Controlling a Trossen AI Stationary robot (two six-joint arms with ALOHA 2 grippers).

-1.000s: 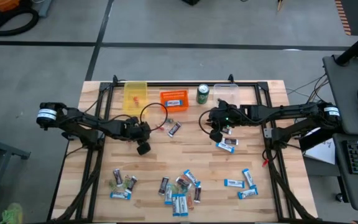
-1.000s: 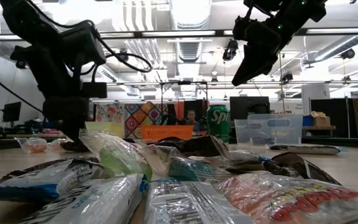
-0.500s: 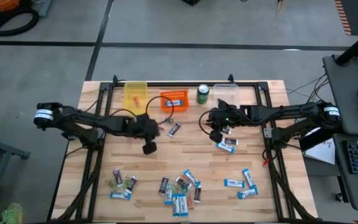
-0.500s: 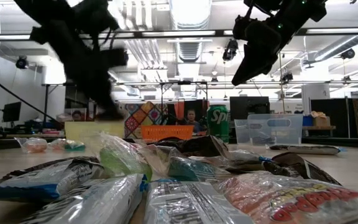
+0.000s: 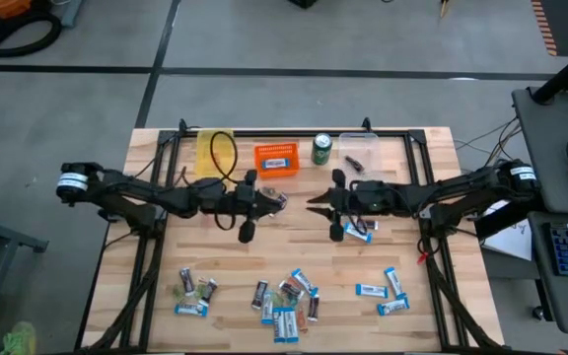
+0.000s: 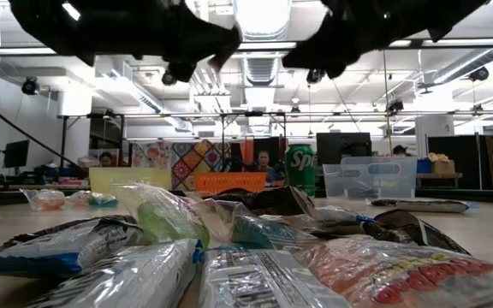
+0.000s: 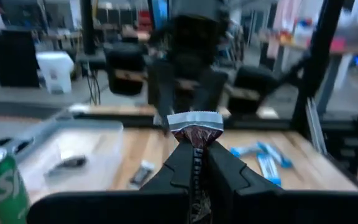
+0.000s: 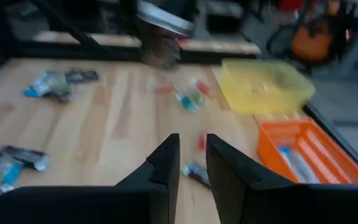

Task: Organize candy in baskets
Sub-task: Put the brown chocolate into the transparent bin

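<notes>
We see both arms stretched high over the counter (image 5: pixel 166 296) toward its middle, tips facing each other. The left pincer (image 5: pixel 276 199) is clamped on a dark mini bar (image 7: pixel 194 129); the left wrist view shows the silver-edged wrapper standing up between its two fingers (image 7: pixel 179 168), a detail too small to read from overhead. The right pincer (image 5: pixel 316 201) points back at it, near but apart, and the right wrist view shows its fingers (image 8: pixel 163 165) parted by a narrow gap with nothing between them.

Behind the pincers, along the far edge, stand the yellow basket (image 5: pixel 215 150), the orange basket (image 5: pixel 276 159), a green soda can (image 5: pixel 322 149) and the clear basket (image 5: pixel 358 150). The overhead view shows a dark piece lying in the clear basket and a blue-and-white bar in the orange one. A blue-and-white bar (image 5: pixel 361 229) lies just beside the right pincer. Most of the candy (image 5: pixel 289 296) lies scattered near the front edge, well apart from both pincers.

The low view fills with those front wrappers (image 6: pixel 255 265) and shows the arms only as dark shapes overhead
</notes>
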